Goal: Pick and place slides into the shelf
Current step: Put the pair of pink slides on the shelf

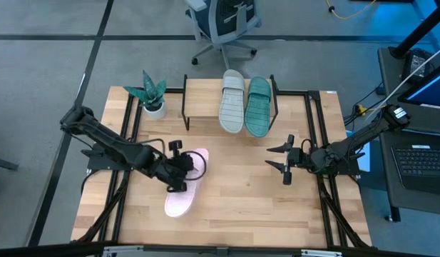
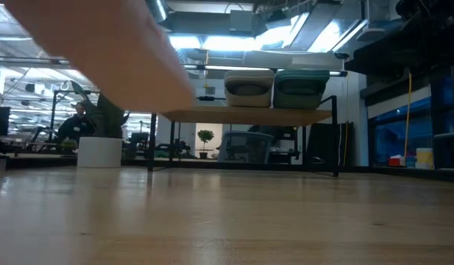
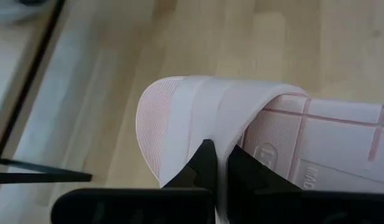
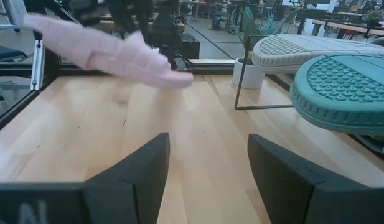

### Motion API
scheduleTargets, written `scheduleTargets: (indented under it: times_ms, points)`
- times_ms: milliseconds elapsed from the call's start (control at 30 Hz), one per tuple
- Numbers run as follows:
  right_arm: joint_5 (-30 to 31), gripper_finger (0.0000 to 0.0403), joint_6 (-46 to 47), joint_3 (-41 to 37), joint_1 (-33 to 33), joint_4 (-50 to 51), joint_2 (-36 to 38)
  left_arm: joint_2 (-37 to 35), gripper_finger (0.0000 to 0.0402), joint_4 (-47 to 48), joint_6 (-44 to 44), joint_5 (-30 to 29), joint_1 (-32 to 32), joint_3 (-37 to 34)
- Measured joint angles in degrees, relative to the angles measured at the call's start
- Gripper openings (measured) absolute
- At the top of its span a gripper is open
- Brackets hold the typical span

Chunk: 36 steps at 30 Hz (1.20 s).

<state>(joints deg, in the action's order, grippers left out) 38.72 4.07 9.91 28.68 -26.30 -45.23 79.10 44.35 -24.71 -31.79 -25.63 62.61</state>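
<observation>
Pink slide (image 1: 182, 194) hangs tilted above the table (image 1: 241, 214), its strap pinched in the left gripper (image 1: 178, 171) jaws. Grey slide (image 1: 232, 100) and teal slide (image 1: 258, 106) lie on the shelf (image 1: 198, 103). Right gripper (image 1: 287, 160) jaws are spread, holding nothing.

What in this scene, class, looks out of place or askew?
The pink slide is off the shelf, clamped by its strap in the shut left gripper and tilted above the table. The grey slide and teal slide lie on the shelf sole-down, overhanging its front edge.
</observation>
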Motion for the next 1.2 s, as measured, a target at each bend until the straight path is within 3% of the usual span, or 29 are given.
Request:
scheduleTargets:
  times_ms: [400, 1000, 1200]
  points:
    - [0.0, 0.0218, 0.1, 0.0, 0.0, 0.0, 0.0, -8.3, 0.0003, -0.5, 3.0, -0.8, 0.9, 0.1]
    - [0.0, 0.0218, 0.0, 0.0, 0.0, 0.1, 0.0, -10.5, 0.0003, -6.2, 13.7, -2.2, 7.3, 0.4]
    - [0.0, 0.0218, 0.0, 0.0, 0.0, 0.5, 0.0, -13.0, 0.0003, -5.9, 19.2, -4.8, 8.7, 5.0]
